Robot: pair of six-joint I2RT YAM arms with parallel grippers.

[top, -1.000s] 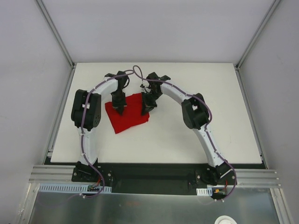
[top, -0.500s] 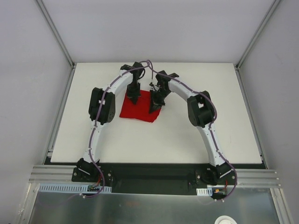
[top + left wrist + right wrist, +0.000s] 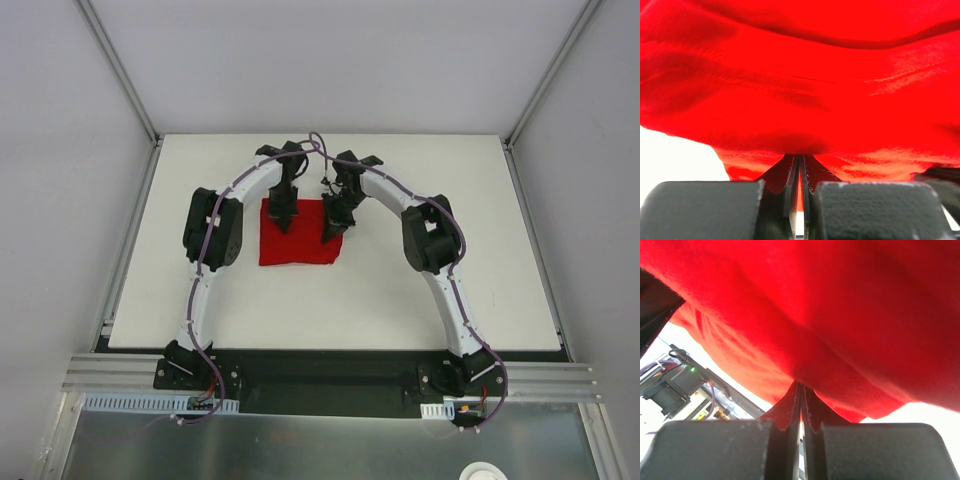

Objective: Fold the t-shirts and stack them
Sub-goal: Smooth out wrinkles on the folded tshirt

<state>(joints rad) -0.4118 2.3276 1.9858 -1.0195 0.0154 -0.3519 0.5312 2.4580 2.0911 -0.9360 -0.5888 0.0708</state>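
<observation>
Seen from above: red t-shirt [image 3: 300, 248], folded to a rough square, flat on the white bench [image 3: 450, 290]. A little left of the middle, about halfway between far and near edges, well clear of every corner. Near edge of the cloth straight and roughly parallel to the near edge of the bench.

Left gripper [image 3: 283, 222] down on the far left part of the t-shirt, about midway between its far and near edges. Right gripper [image 3: 331, 235] down on its right part, close to the right edge. Both arms bent inward from the near edge of the bench, wrists near one another over the far side of the cloth.

From the left wrist: black fingers [image 3: 710, 205] pressed together with only a hairline slit between, a pinch of red fabric clamped at the tips. Folds of cloth filling the view beyond, and a patch of white bench at lower left.

From the right wrist: fingers [image 3: 880, 450] likewise closed tight on a tuck of the t-shirt, cloth spread above. Pale bench and some cabling showing beneath its edge at left.
</observation>
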